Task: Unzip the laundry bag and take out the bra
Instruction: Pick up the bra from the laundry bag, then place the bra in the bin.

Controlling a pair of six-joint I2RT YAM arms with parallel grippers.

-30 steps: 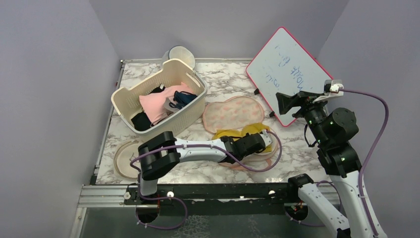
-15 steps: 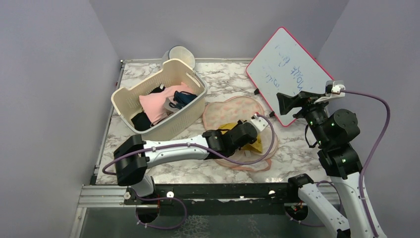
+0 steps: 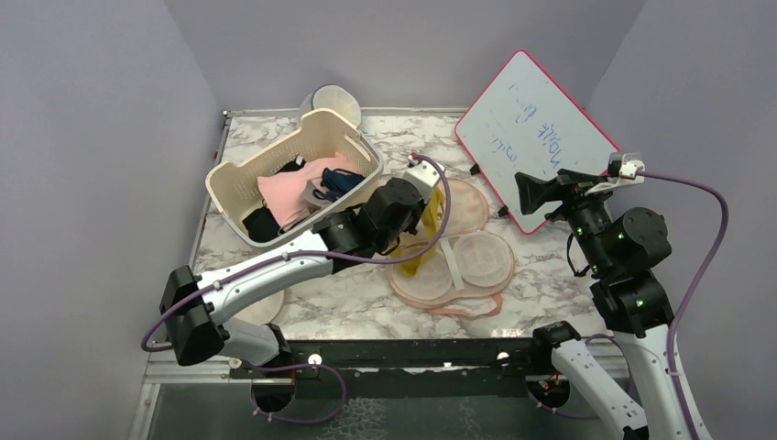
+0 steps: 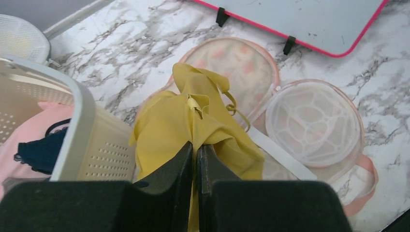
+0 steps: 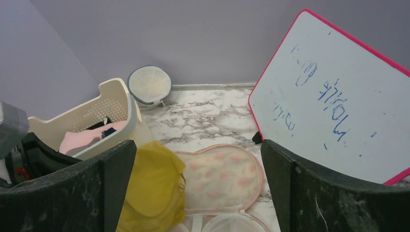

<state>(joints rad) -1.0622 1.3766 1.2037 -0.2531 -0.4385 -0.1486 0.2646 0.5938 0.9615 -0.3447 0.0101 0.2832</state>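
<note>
The left hand [image 4: 196,147] has its fingers pressed together on a bunched fold of the mustard-yellow bra [image 4: 193,111], which hangs from it above the desk [image 3: 366,312], between the cream basket [image 4: 80,111] and the opened laundry bag [image 4: 237,72]. The bag lies flat with its lobes spread, the peach print on one lobe and a white mesh cup showing in the other. In the top view the bra's lower end drops toward the bag's near-left lobe; whether it touches there I cannot tell.

The bra looks light and quite limp: it folds over the fingertips and drapes in loose pleats, with a thin strap looping out on the side toward the bag. A pinch on gathered cloth, as here, should carry it easily (the weight is no concern). The strap is the poorer place to hold, since it would likely let the body swing and could snag on the bag's edging. The fabric looks smooth, so a shallow pinch may slip; a deeper bite on the thick folded middle seems safest.

The right hand [image 5: 198,154] is spread wide and holds nothing, raised well clear of the desk in front of the whiteboard [image 5: 338,87].
</note>
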